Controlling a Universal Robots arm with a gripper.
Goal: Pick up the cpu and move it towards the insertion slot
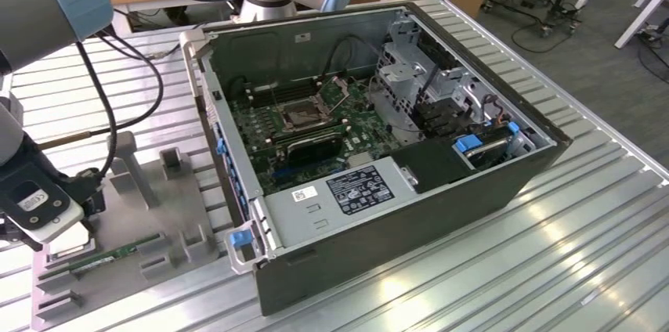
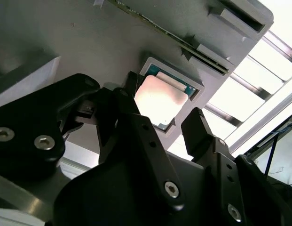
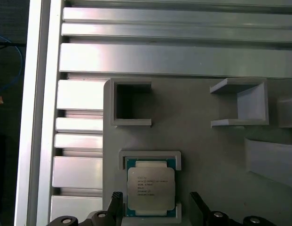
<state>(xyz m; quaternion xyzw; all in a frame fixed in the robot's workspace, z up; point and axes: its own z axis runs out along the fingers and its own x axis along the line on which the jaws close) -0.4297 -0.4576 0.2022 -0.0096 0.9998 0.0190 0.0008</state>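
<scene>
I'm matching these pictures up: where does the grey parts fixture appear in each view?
Exterior view: the grey fixture lies at the exterior view's lower left, beside the computer case.
Second wrist view: the grey fixture is the surface holding the cpu in a recess.
First wrist view: the grey fixture surrounds the cpu.
Shared landmark: the slatted metal table beneath it.

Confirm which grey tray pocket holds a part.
The framed recess holding the cpu, flanked by the gripper; both U-shaped pockets are empty.
</scene>
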